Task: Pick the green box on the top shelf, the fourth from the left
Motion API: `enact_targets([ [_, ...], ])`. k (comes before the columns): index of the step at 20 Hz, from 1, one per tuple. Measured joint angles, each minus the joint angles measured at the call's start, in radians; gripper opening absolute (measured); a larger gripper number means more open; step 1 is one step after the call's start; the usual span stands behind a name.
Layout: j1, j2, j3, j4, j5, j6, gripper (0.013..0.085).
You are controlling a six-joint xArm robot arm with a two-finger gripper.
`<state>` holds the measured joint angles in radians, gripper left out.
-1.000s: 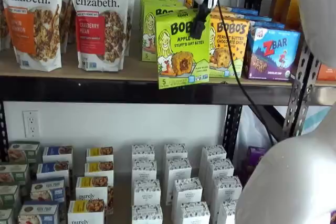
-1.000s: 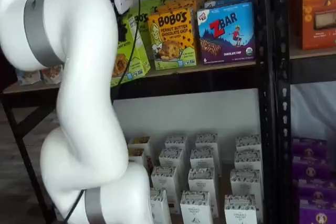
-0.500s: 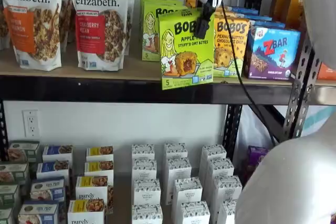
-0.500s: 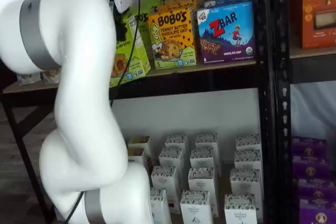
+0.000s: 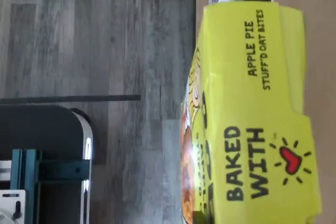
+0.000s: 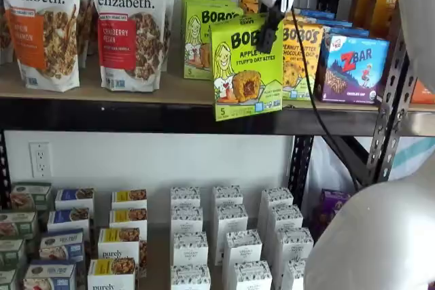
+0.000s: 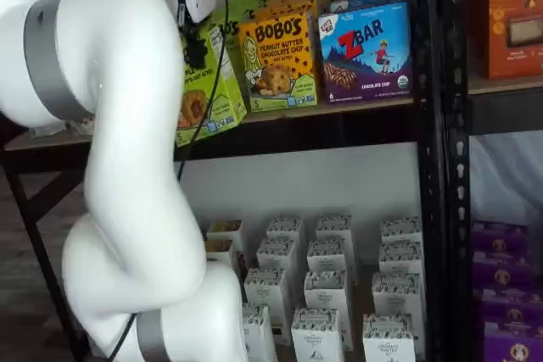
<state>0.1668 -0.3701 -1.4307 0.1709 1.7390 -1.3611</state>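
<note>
While the pincer (image 6: 267, 34) is clenched on the top edge of the lime-green upright Bobo's apple pie carton (image 6: 247, 66), the carton hangs clear in front of the top shelf (image 6: 136, 115) — a light tan board with a thick black front beam — with its lower edge down across that beam in a shelf view. It sits slightly tilted, and only a narrow strip near its top is gripped, so it could swing or slip out if the arm moves off sharply. To its right stands the yellow-orange Bobo's peanut butter carton (image 6: 302, 52), just beside the held one; a sideways move that way could knock it or the blue Zbar box (image 6: 353, 67) beyond. Behind it, more green cartons (image 6: 201, 32) remain on the board. Outward, toward the cameras, nothing stands in the way, and the wrist view shows bare grey plank floor (image 5: 94, 51) below — that looks the safest way to go.
</note>
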Motion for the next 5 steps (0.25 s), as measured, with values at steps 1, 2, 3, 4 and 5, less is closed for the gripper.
enact_targets([
  [1, -0.002, -0.006, 0.007, -0.001, -0.002, -0.002, 0.029],
  [2, -0.002, -0.012, 0.014, -0.003, -0.006, -0.004, 0.029],
  [3, -0.004, -0.018, 0.021, -0.005, -0.009, -0.005, 0.029],
  [4, -0.005, -0.022, 0.026, -0.006, -0.011, -0.007, 0.029],
  [5, -0.006, -0.028, 0.032, -0.008, -0.014, -0.009, 0.029],
])
